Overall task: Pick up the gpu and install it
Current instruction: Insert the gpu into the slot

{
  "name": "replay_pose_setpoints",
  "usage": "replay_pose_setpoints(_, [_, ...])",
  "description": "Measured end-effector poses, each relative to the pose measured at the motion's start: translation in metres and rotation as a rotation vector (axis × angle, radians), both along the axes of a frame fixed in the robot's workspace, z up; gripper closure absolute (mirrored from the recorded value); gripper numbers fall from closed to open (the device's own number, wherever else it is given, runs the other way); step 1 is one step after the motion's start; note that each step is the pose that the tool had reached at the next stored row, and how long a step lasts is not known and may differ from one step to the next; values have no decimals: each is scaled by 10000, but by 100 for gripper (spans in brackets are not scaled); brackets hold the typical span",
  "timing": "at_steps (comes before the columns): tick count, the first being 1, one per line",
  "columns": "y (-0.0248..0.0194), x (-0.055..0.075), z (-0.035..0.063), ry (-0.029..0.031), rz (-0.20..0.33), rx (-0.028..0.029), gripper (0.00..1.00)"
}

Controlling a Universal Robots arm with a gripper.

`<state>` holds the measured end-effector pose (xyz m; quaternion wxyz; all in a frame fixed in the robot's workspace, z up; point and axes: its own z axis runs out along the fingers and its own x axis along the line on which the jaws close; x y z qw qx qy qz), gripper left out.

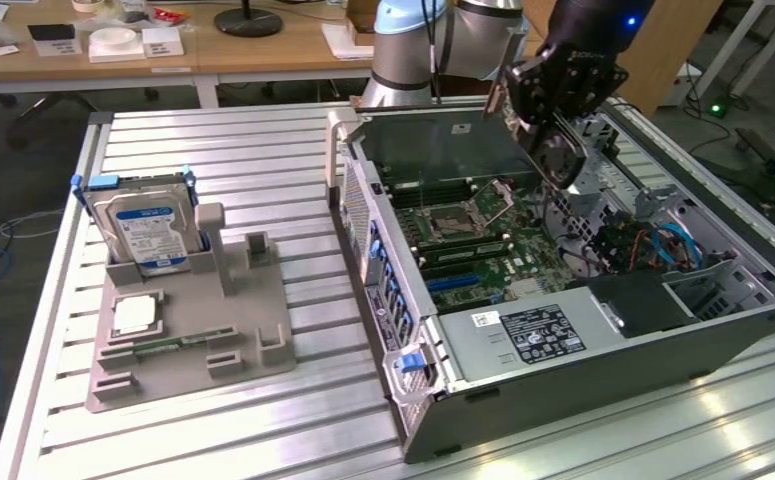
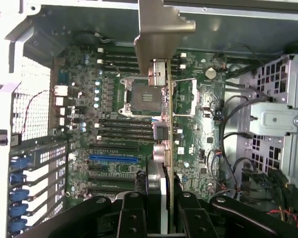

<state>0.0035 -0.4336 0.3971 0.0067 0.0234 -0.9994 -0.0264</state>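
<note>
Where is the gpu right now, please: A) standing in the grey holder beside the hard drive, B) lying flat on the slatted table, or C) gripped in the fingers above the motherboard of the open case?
C: the gpu sits edge-on between the fingers, hanging over the motherboard inside the open case.

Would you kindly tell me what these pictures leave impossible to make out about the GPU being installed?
- Wrist view: the gpu, held in the gripper, shows edge-on, so its faces are hidden.
- Wrist view: whether it touches the motherboard or hangs above cannot be told.
- Exterior view: the gripper's dark body and the dim computer case swallow the gpu's outline.
</note>
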Motion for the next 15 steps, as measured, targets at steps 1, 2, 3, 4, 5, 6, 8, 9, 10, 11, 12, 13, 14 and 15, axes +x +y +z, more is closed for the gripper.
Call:
replay_pose_setpoints(1, [0,0,0,0,140,0,72])
replay_pose_setpoints(2, [0,0,0,0,276,0,72])
replay_pose_setpoints(3, [0,0,0,0,499,1,72])
replay_pose_setpoints(4, [0,0,0,0,588,1,72])
replay_pose_setpoints(5, [0,0,0,0,693,2,72])
replay_pose_setpoints(6, [0,0,0,0,806,3,72])
replay_pose_setpoints(8, [0,0,0,0,1024,2,72])
replay_pose_setpoints(9, [0,0,0,0,1133,2,72])
replay_pose_setpoints(10, [0,0,-1,0,1252,2,72])
replay_pose_setpoints(11, [0,0,-1,0,1371,2,72])
replay_pose_setpoints(12, [0,0,-2,0,1451,2,72])
replay_pose_setpoints(13, [0,0,-3,0,1528,2,72])
replay_pose_setpoints(14, [0,0,-3,0,1618,2,72])
replay_pose_setpoints(15, [0,0,-3,0,1714,1,72])
